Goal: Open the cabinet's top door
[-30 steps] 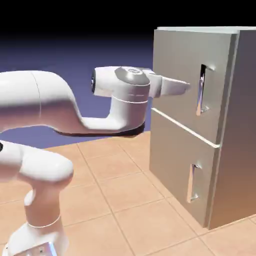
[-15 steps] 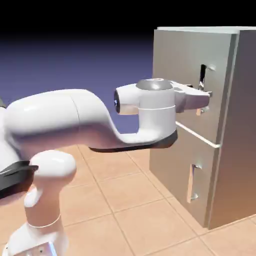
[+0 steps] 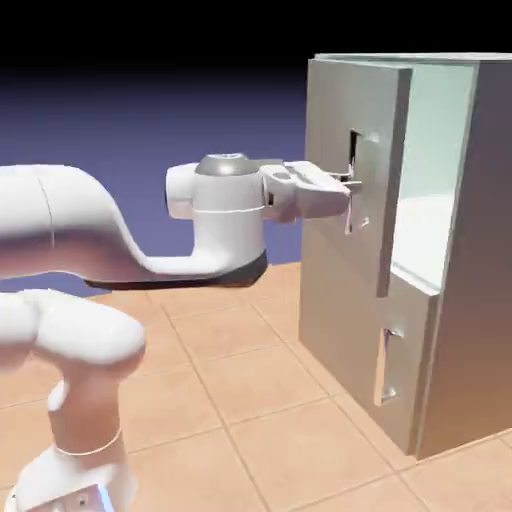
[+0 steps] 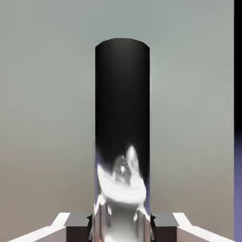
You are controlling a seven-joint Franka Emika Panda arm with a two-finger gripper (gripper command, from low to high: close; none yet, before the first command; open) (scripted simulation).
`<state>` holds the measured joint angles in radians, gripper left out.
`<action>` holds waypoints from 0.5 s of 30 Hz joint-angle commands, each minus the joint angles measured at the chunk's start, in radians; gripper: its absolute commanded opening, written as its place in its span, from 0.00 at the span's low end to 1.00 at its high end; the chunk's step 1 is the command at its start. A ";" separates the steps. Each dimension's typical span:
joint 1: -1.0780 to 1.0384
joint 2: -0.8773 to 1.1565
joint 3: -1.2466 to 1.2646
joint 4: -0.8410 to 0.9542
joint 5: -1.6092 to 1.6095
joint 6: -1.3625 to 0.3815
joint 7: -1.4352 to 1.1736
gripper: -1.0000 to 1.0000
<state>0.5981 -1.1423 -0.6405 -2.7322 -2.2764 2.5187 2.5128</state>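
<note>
Gripper (image 3: 347,190) is clamping the handle (image 3: 355,182) – top door (image 3: 352,170) is swinging open, needs more pulling outward.

Showing a grey metallic cabinet (image 3: 470,300), its top door (image 3: 340,130) the same flat grey with a silver handle (image 3: 355,185) and a pale greenish-white interior (image 3: 430,170) glowing behind it. Gleaming glossy white along the arm (image 3: 90,225), capped grey at the wrist, over a terracotta tiled floor (image 3: 230,380) with thin pale grout lines, against a blue-violet backdrop (image 3: 150,110) fading to black.
</note>
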 commanded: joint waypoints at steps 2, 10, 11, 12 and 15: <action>-0.045 -0.033 0.073 -0.050 0.074 -0.047 -0.017 0.00; -0.135 -0.163 0.362 -0.190 0.390 -0.237 -0.084 0.00; -0.137 -0.175 0.399 -0.201 0.430 -0.262 -0.091 0.00; -0.138 -0.187 0.435 -0.210 0.469 -0.287 -0.097 0.00; -0.133 -0.212 0.544 -0.230 0.586 -0.364 -0.112 0.00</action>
<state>0.4648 -1.3546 -0.0971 -2.9621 -1.6909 2.1560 2.4014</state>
